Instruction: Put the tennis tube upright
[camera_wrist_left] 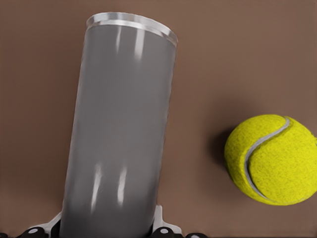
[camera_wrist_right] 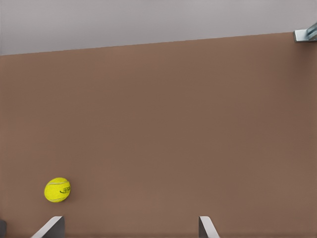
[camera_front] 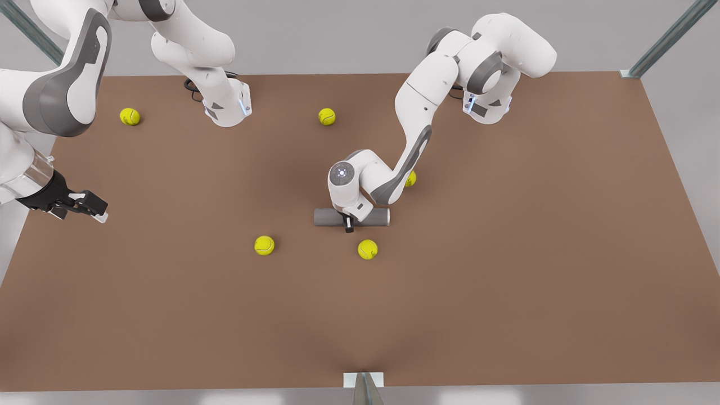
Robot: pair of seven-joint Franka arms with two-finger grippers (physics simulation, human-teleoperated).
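Observation:
The tennis tube [camera_front: 323,217] is a plain grey cylinder lying flat on the brown table [camera_front: 506,253], near the middle. My left gripper [camera_front: 349,221] comes down over the tube's middle, one finger on each side, shut on it. In the left wrist view the tennis tube [camera_wrist_left: 124,124] runs away from the left gripper [camera_wrist_left: 106,232], its rimmed end farthest off. At the front view's left edge my right gripper [camera_front: 93,211] waits above the table. It is open, and its fingertips [camera_wrist_right: 52,227] stand wide apart with nothing between them.
Several yellow-green tennis balls lie around: one [camera_front: 367,249] just in front of the tube, one [camera_front: 264,245] to its left, one [camera_front: 410,179] half hidden behind the arm, two [camera_front: 327,116] farther back. A ball [camera_wrist_left: 272,158] lies beside the tube.

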